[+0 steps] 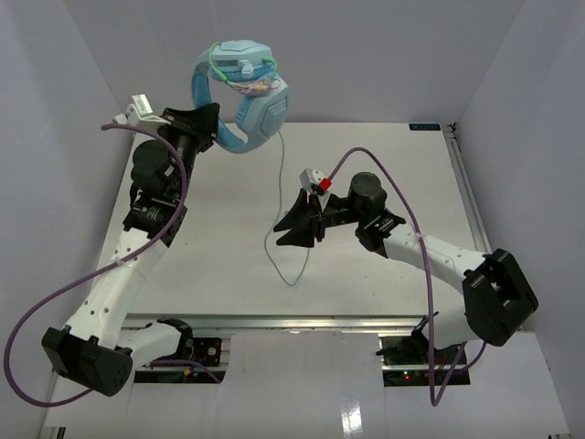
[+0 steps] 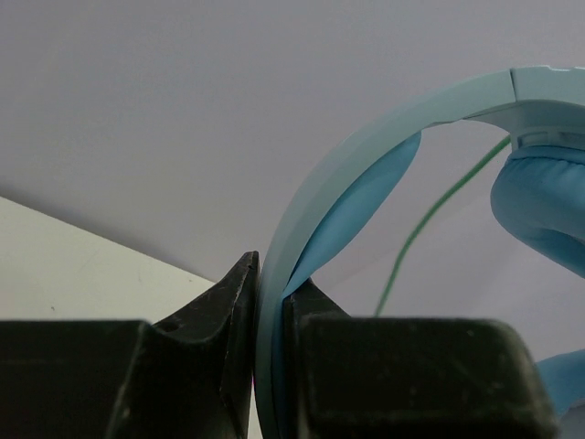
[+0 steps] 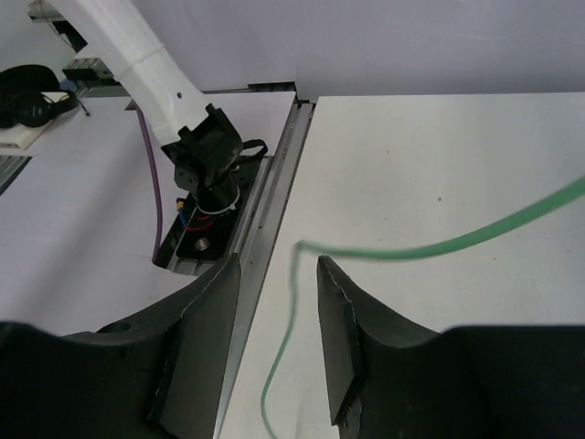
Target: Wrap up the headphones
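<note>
High above the far left of the table, the headphones hang in the air. The left fingers are clenched on the headband. The left wrist view shows the pale band pinched edge-on between the two black tips.

The headphones are light blue all over. The band is smooth and hard, with a brighter blue padded lining on its inner side. The two ear cups have angular shells and soft blue cushions.

The thin pale green cable crosses the top of the cups in a loop or two. From there it hangs down in a wavy curve and loops back up toward the right fingers.

The right fingers are spread apart, well above the middle of the table. In the right wrist view the cable runs across the gap between them. Whether it touches either finger I cannot tell.

A small dark label sits on the table's far edge, too small to read.
</note>
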`<state>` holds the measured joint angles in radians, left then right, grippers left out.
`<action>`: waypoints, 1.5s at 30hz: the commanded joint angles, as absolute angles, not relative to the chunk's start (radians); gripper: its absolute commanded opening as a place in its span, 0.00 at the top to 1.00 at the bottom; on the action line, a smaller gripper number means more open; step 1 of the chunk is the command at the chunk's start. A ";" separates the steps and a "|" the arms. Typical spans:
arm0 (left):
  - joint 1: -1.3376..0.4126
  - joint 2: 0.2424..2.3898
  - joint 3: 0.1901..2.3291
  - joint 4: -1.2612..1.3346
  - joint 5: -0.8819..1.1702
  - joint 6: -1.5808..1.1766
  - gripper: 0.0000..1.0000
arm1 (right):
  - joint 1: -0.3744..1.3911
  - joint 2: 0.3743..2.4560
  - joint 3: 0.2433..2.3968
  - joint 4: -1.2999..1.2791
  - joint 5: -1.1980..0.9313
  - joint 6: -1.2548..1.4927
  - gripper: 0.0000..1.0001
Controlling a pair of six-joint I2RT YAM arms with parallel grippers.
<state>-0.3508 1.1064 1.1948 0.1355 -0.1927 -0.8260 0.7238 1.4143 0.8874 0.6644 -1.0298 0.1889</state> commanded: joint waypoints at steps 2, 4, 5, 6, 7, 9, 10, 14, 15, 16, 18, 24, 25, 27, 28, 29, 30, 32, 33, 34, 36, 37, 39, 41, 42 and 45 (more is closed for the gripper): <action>-0.351 1.152 1.264 0.218 -0.355 -0.931 1.00 | 0.765 1.416 0.959 0.515 -0.975 0.068 0.61; -0.352 1.176 1.271 0.226 -0.364 -0.931 1.00 | 0.772 1.420 0.963 0.517 -0.982 0.078 0.63; -0.353 1.187 1.277 0.232 -0.363 -0.933 1.00 | 0.775 1.425 0.964 0.544 -0.990 0.110 0.63; -0.353 1.198 1.283 0.238 -0.361 -0.935 1.00 | 0.779 1.432 0.965 0.579 -1.000 0.147 0.64; -0.356 1.206 1.284 0.242 -0.354 -0.934 1.00 | 0.779 1.439 0.969 0.604 -1.003 0.163 0.64; -0.361 1.207 1.290 0.249 -0.347 -0.916 1.00 | 0.775 1.447 0.984 0.595 -0.981 0.147 0.58; -0.364 1.205 1.294 0.252 -0.344 -0.902 1.00 | 0.772 1.450 0.994 0.572 -0.959 0.126 0.53; -0.368 1.176 1.308 0.253 -0.319 -0.838 1.00 | 0.705 1.466 1.009 0.516 -0.828 0.091 0.17; -0.369 1.166 1.307 0.250 -0.312 -0.831 1.00 | 0.685 1.480 1.001 0.586 -0.832 0.125 0.09; -0.370 1.158 1.306 0.245 -0.308 -0.825 1.00 | 0.667 1.496 0.994 0.647 -0.829 0.176 0.07; -0.371 1.133 1.305 0.234 -0.301 -0.820 1.00 | 0.649 1.534 0.983 0.828 -0.812 0.279 0.10; -0.383 1.069 1.316 0.193 -0.288 -0.824 1.00 | 0.664 1.790 1.160 1.119 -0.724 0.570 0.10; -0.383 1.063 1.318 0.183 -0.285 -0.831 1.00 | 0.666 1.815 1.188 1.139 -0.709 0.600 0.10; -0.385 1.054 1.316 0.172 -0.284 -0.832 1.00 | 0.668 1.879 1.249 1.216 -0.725 0.643 0.10; -0.385 1.051 1.314 0.168 -0.283 -0.833 1.00 | 0.672 1.904 1.270 1.260 -0.738 0.655 0.10; -0.385 1.050 1.313 0.165 -0.281 -0.834 1.00 | 0.680 1.926 1.293 1.286 -0.753 0.654 0.10; -0.385 1.050 1.313 0.163 -0.279 -0.835 1.00 | 0.689 1.939 1.310 1.295 -0.772 0.646 0.10; -0.385 1.053 1.310 0.161 -0.271 -0.841 1.00 | 0.707 1.974 1.356 1.299 -0.788 0.641 0.10; -0.385 1.055 1.310 0.158 -0.268 -0.844 1.00 | 0.717 2.004 1.401 1.295 -0.784 0.641 0.10; -0.385 1.054 1.309 0.155 -0.264 -0.848 1.00 | 0.721 2.028 1.439 1.293 -0.779 0.646 0.10; -0.385 1.050 1.309 0.151 -0.261 -0.853 1.00 | 0.725 2.071 1.507 1.295 -0.773 0.662 0.10; -0.385 1.047 1.310 0.148 -0.261 -0.852 1.00 | 0.727 2.093 1.535 1.298 -0.779 0.669 0.10; -0.385 1.043 1.310 0.143 -0.265 -0.851 1.00 | 0.737 2.122 1.572 1.315 -0.798 0.679 0.09; -0.385 1.044 1.309 0.141 -0.267 -0.856 1.00 | 0.747 2.137 1.593 1.314 -0.808 0.680 0.09; -0.385 1.046 1.307 0.140 -0.266 -0.863 1.00 | 0.755 2.146 1.609 1.306 -0.801 0.680 0.09; -0.385 1.048 1.302 0.135 -0.261 -0.879 1.00 | 0.772 2.173 1.664 1.281 -0.769 0.690 0.09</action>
